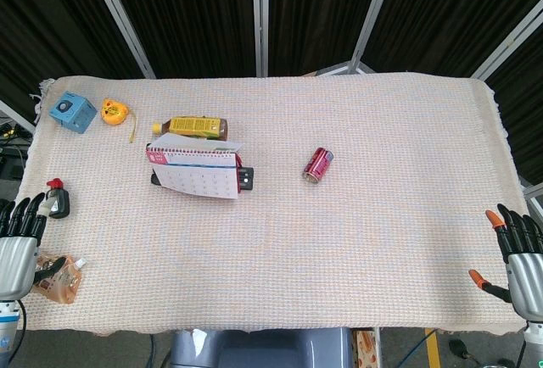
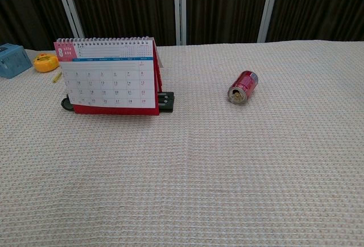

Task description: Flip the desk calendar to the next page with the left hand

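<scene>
The desk calendar (image 1: 195, 170) (image 2: 108, 75) stands upright at the table's left-middle, spiral-bound on top, its front page showing a red "8" and a grid of dates. My left hand (image 1: 17, 245) hovers at the left table edge, well in front and left of the calendar, fingers apart and holding nothing. At the front right corner my right hand (image 1: 514, 259) is likewise spread and empty. Neither hand appears in the chest view.
A black object (image 1: 245, 177) (image 2: 165, 101) lies behind the calendar, with a yellow tea bottle (image 1: 193, 126) further back. A red can (image 1: 317, 164) (image 2: 243, 86) lies on its side mid-table. A blue cube (image 1: 71, 112), yellow tape measure (image 1: 114, 111), small black-and-red item (image 1: 58, 199) and snack packet (image 1: 58, 276) sit along the left.
</scene>
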Action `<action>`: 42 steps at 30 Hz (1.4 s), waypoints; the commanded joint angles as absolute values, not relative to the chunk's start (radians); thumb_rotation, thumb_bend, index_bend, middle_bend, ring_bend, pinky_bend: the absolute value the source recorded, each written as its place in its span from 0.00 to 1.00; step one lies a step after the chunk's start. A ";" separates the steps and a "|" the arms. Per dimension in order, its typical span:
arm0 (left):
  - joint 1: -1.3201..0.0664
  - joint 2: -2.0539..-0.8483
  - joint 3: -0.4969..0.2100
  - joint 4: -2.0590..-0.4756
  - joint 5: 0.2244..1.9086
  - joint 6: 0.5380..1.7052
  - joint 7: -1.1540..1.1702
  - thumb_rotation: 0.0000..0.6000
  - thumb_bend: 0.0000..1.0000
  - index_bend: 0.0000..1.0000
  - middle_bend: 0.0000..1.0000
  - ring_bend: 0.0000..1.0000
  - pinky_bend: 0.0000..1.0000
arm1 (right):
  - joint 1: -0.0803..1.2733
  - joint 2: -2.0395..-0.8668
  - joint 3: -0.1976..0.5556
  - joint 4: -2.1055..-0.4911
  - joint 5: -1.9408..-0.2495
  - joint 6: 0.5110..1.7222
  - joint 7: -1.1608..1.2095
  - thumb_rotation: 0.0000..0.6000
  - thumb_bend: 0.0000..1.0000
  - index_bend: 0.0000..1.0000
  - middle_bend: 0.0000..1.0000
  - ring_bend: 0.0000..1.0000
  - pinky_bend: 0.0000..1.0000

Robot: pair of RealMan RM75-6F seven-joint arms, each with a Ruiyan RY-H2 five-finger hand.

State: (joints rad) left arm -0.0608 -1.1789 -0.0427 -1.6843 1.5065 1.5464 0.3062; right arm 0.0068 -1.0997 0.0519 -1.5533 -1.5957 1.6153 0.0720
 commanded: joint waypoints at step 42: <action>-0.239 -1.277 -0.136 -1.780 1.162 1.195 0.357 1.00 0.84 0.00 0.66 0.63 0.52 | 0.004 -1.089 0.049 -1.569 -1.601 1.620 0.088 1.00 0.07 0.00 0.00 0.00 0.00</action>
State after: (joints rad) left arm -0.2012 -1.2671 -0.1122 -1.7622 1.2161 1.2418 0.3214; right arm 0.0038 -1.0893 0.0491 -1.5689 -1.6012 1.6200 0.0872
